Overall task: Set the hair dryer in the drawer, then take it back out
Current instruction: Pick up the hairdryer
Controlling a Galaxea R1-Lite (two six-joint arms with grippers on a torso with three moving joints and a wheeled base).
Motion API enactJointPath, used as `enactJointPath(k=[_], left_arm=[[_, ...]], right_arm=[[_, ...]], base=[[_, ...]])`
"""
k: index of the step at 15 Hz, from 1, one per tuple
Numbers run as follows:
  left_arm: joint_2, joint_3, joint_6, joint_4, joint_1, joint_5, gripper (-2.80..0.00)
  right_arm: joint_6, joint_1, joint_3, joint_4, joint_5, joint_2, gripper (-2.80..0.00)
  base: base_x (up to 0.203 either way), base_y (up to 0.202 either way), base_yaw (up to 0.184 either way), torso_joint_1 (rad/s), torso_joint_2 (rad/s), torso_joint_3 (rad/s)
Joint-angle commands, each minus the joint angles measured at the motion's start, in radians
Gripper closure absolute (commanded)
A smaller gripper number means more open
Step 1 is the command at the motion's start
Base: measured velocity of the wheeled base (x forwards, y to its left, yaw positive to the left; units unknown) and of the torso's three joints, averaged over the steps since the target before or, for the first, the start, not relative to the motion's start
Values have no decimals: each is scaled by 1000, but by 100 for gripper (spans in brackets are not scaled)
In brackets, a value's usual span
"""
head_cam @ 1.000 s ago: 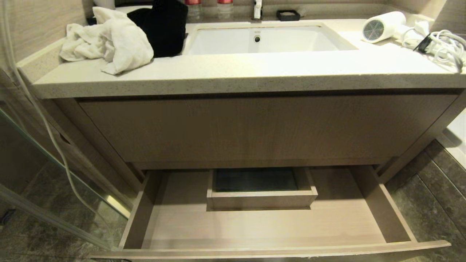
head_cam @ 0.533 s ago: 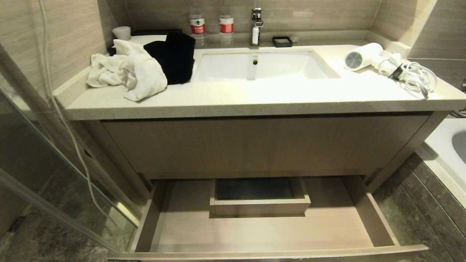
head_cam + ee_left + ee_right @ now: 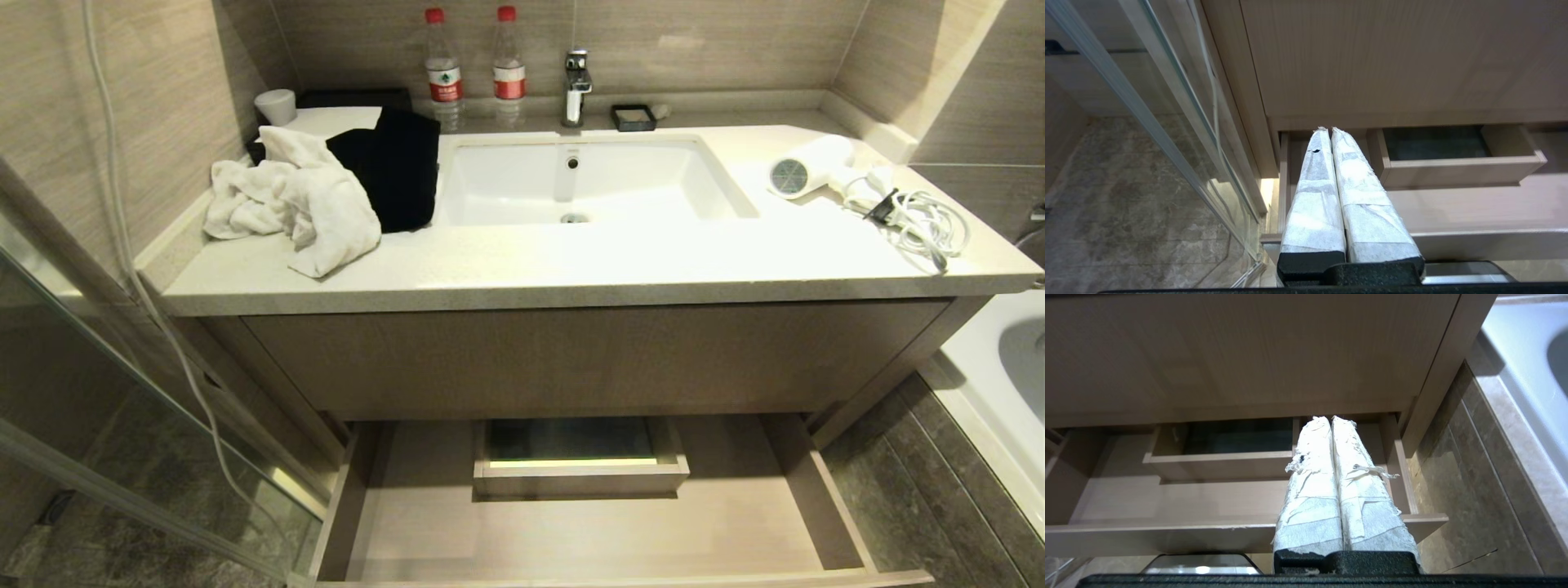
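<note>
The desk (image 3: 571, 269) fills the upper half of the head frame, with the sink (image 3: 588, 180) at its centre and a white towel (image 3: 294, 200) at upper left. Below it, across the bottom of the frame, the drawer (image 3: 571, 531) stands pulled out and bare inside, apart from its boxed cut-out (image 3: 580, 469). The hair dryer (image 3: 804, 167) lies at the upper right on the desk, grille facing the sink, its coiled cord (image 3: 922, 224) heaped just beside it near the desk's edge. The likely trouble is that loose cord: lifting the barrel alone could drag the coil, snag the plug on the desk rim or leave it draped over the drawer front. Neither arm enters the head frame; both hang low before the drawer, the left end effector (image 3: 1329, 130) and right end effector (image 3: 1331, 418) each pressed together and empty.
</note>
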Motion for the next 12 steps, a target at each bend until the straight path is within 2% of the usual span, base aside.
enactJointPath(k=[1,7,12], left_arm=[[0,0,0,0,0,0,0],[0,0,0,0,0,0,0],[0,0,0,0,0,0,0]], right_arm=[[0,1,2,0,1,0,0],[0,-1,2,0,1,0,0],[0,-1,2,0,1,0,0]], base=[[0,0,0,301,-560,-265],[0,0,0,319,-594,-278],[0,0,0,213,-395,-186]])
